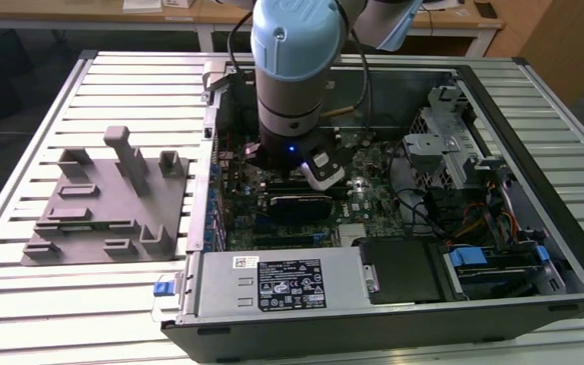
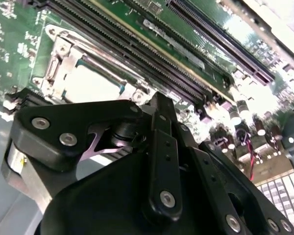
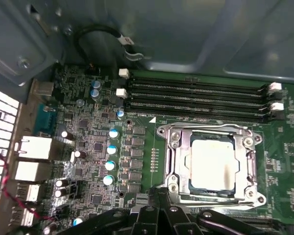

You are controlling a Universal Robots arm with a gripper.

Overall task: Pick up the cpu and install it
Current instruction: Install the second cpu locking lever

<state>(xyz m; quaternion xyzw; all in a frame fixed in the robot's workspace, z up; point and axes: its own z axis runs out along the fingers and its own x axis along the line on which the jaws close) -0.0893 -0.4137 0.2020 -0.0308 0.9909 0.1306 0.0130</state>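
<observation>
The cpu is a pale silvery square lying flat inside the bright metal-framed socket on the green motherboard. In the second wrist view the cpu shows just past the black gripper body. My gripper hovers low over the board at the socket's edge, its black linkages close to the frame. In the exterior view the arm reaches straight down into the open computer case, and its wrist covers the socket.
Black memory slots run alongside the socket. A grey fixture plate with upright posts lies on the slatted table at the exterior view's left. The case holds a power supply, a drive cage and loose cables.
</observation>
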